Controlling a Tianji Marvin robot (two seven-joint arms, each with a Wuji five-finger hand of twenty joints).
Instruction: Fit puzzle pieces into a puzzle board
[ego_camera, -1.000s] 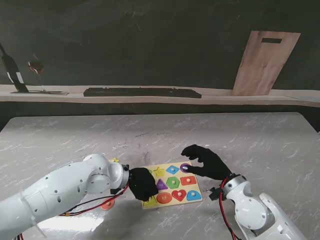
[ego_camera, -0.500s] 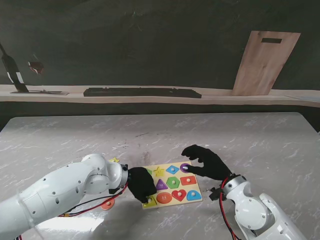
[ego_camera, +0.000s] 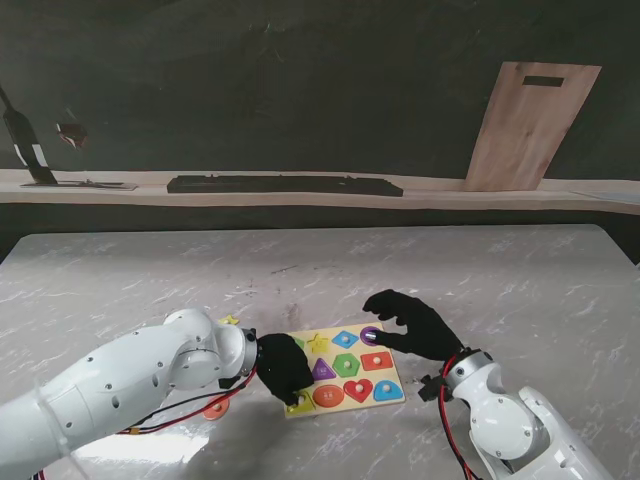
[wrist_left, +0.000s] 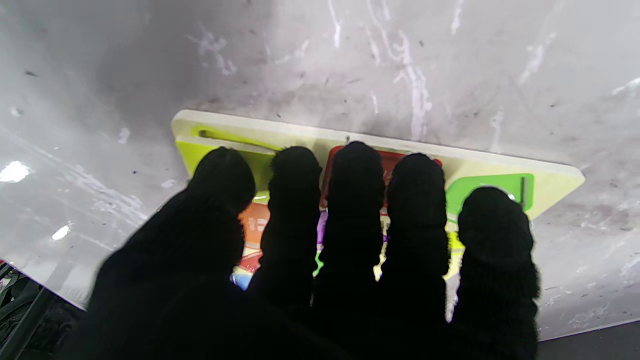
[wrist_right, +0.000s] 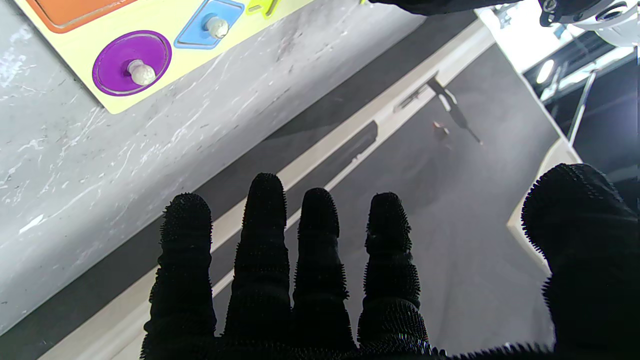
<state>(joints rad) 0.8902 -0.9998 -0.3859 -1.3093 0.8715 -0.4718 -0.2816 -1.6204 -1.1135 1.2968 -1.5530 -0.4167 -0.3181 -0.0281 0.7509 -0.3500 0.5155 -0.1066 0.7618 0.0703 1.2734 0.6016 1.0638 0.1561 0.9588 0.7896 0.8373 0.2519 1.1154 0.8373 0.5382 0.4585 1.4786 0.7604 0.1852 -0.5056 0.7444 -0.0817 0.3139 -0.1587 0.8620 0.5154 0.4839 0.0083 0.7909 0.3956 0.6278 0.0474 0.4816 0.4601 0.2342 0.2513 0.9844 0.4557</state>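
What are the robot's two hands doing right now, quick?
Left hand: lies over the puzzle board; whether it holds anything cannot be told.
Right hand: open, holding nothing.

— Where is the puzzle board?
— It lies flat on the worktop, near me. It is pale yellow.
— What is in it?
— Bright shapes with little knobs: a purple circle, a blue diamond, a red heart.
— Any outside?
— An orange piece lies left of the board.

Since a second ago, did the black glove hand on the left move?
No. The left hand stayed still over the yellow wooden puzzle board.
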